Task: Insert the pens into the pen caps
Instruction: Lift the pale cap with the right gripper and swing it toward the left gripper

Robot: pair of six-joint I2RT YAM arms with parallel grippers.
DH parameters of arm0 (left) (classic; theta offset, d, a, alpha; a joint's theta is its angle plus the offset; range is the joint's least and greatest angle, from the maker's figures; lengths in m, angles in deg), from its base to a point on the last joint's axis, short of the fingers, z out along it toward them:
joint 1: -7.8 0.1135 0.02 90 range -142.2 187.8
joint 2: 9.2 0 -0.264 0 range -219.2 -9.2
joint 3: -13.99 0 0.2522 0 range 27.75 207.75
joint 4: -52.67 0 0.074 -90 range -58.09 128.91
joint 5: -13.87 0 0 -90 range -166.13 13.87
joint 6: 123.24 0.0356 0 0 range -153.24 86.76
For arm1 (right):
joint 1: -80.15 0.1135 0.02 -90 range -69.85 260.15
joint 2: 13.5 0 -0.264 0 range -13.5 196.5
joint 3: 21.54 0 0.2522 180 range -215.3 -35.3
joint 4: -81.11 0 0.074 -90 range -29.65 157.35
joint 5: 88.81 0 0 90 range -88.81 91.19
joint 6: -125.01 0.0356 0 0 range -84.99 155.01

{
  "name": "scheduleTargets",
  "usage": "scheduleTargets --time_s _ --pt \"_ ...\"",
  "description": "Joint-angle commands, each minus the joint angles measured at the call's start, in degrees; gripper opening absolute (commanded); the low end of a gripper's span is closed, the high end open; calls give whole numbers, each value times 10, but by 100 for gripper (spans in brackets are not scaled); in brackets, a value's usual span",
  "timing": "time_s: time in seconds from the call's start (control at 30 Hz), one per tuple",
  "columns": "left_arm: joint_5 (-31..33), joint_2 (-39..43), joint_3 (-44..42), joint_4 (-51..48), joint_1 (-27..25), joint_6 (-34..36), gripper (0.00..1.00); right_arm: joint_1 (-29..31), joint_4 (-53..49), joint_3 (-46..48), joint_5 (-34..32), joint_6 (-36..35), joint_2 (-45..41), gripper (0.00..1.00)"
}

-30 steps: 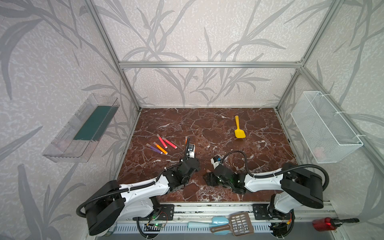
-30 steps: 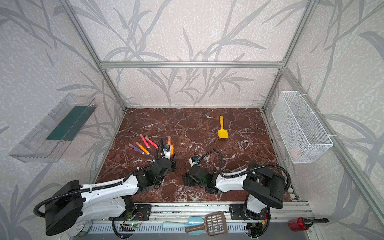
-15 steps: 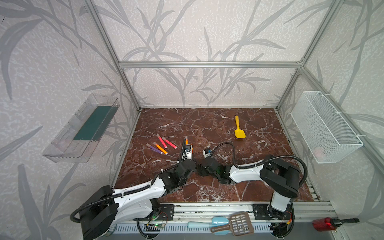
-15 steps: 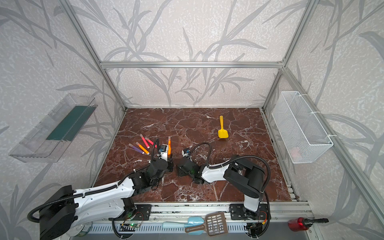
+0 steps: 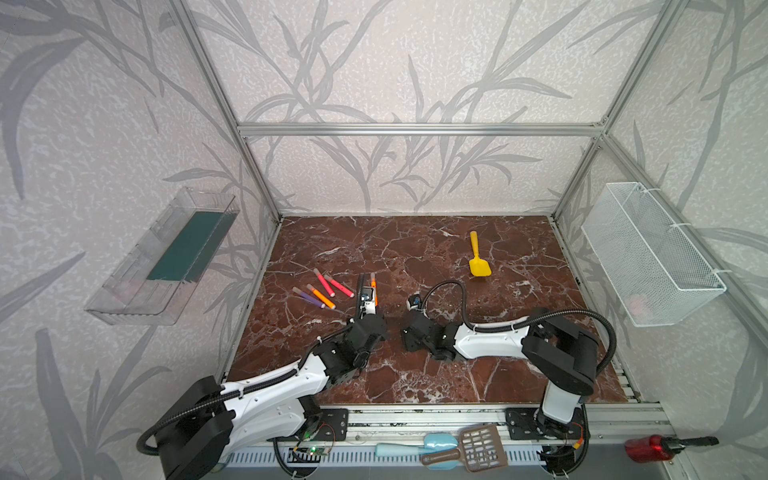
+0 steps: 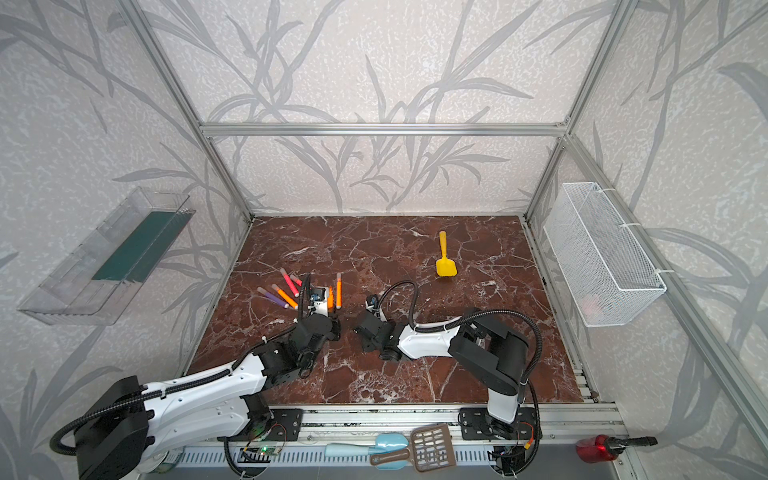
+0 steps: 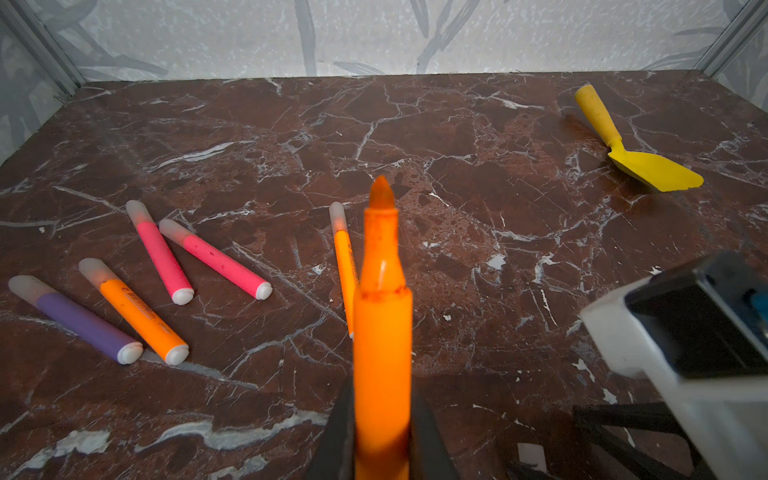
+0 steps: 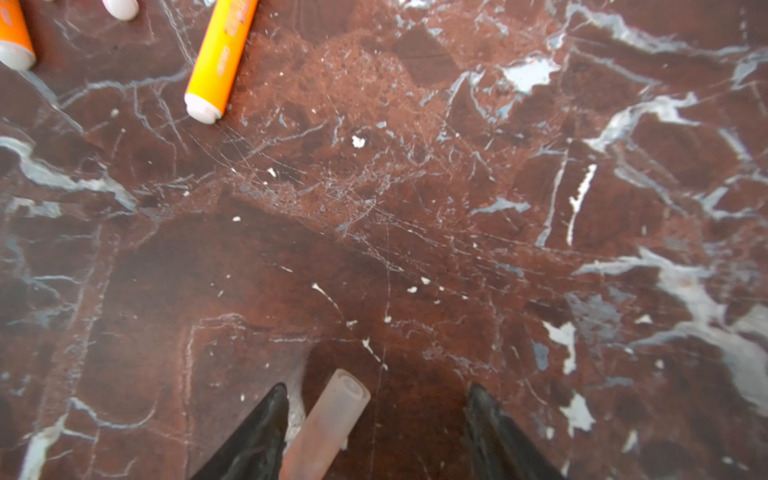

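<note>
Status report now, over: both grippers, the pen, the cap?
Left gripper: jaws shut on uncapped orange pen. Right gripper: jaws open around loose cap. Five capped pens aside, nothing between.

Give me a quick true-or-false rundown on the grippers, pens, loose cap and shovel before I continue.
1. The left gripper is shut on an orange pen whose tip is bare. True.
2. The right gripper is clamped on the pen cap. False: its jaws stand apart, and the cap lies between them, nearer one finger.
3. The five pens lying on the table are all capped. True.
4. The yellow shovel lies among those pens. False: it lies alone, well off to their right.
</note>
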Motion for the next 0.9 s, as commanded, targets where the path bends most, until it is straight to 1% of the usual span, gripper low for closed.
scheduleTargets --time_s 0.0,0.23,0.3,0.57,0.77,0.8,0.87 --pt "13 9 -7 -17 9 -26 0 7 -52 -25 -3 -8 6 63" --pt "4 20 -12 -18 14 -28 0 21 -73 -40 -7 2 20 44" --pt "3 22 -13 -18 16 -28 0 24 -77 -41 -7 4 21 40" --pt "-4 17 -15 -11 21 -28 0 29 -95 -48 -22 9 30 39" --pt "-9 17 -15 -10 21 -28 0 29 -112 -73 -29 6 56 38" --pt "-10 19 -15 -10 21 -28 0 29 -114 -75 -28 6 60 38" --pt "-11 20 -16 -11 22 -28 0 29 -117 -81 -24 6 68 33"
